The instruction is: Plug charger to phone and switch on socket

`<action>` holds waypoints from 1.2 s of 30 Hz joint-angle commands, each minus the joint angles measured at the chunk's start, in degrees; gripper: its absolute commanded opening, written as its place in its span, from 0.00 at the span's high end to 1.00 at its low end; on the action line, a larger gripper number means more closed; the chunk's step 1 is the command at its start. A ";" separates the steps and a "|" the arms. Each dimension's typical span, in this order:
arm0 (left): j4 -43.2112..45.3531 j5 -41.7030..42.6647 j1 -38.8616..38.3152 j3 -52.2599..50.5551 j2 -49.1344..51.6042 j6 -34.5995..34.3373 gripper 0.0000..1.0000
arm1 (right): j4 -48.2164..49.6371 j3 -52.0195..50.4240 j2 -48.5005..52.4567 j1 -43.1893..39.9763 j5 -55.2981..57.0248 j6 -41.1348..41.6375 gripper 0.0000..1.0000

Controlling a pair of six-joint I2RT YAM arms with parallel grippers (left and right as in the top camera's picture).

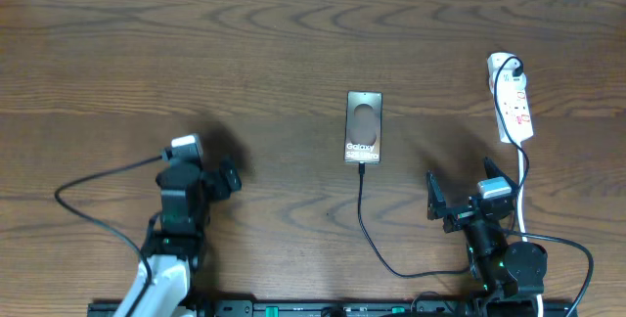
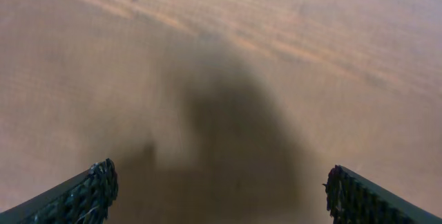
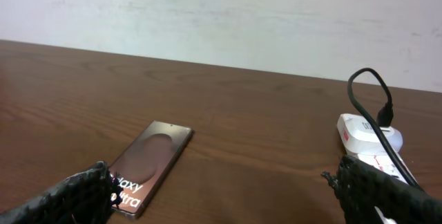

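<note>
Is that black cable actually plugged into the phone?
Looks plugged in: the charger runs straight into the near short edge of the phone, no gap visible from overhead. How firmly seated: cannot tell.

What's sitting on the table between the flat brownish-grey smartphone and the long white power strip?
Nothing. In the overhead view, only the brown wooden table shows between the flat brownish-grey smartphone and the narrow white power strip.

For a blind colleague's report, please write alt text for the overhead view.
A phone lies screen-up on a wooden table, the thin black charger cable meeting its near edge. A white socket strip lies to the right; the left gripper and right gripper, both open, hold nothing.
</note>
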 commanded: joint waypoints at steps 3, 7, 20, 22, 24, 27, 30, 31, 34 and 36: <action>1.40 -0.13 0.13 -5.99 -5.22 0.55 0.02 | -0.24 -0.07 -0.33 0.24 0.04 -0.04 0.01; 1.36 -0.09 0.13 -8.15 -9.05 0.31 0.03 | -0.24 -0.07 -0.33 0.24 0.04 -0.02 0.01; -14.62 0.31 0.09 -10.21 -25.31 0.13 0.02 | -0.24 -0.07 -0.33 0.24 0.04 -0.04 0.01; -17.46 0.33 0.07 -10.21 -26.99 0.11 0.03 | -0.26 -0.07 -0.33 0.24 0.04 -0.02 0.01; -18.73 0.33 -0.20 -10.21 -27.47 0.11 0.03 | -0.24 -0.07 -0.33 0.24 0.04 -0.04 0.01; -19.54 0.31 -0.68 -10.21 -27.76 0.13 0.03 | -0.24 -0.07 -0.33 0.24 0.04 -0.04 0.01; -22.58 0.26 -0.68 -10.21 -30.10 0.17 0.03 | -0.24 -0.07 -0.33 0.24 0.04 -0.04 0.01; -22.45 0.31 -0.68 -10.21 -31.47 0.87 0.03 | -0.24 -0.07 -0.33 0.24 0.04 -0.04 0.01; -22.47 0.28 -0.68 -10.21 -35.98 2.21 0.03 | -0.24 -0.07 -0.33 0.24 0.02 -0.04 0.01; -22.49 0.28 -0.68 -10.21 -42.14 4.37 0.03 | -0.24 -0.07 -0.33 0.24 0.04 -0.04 0.01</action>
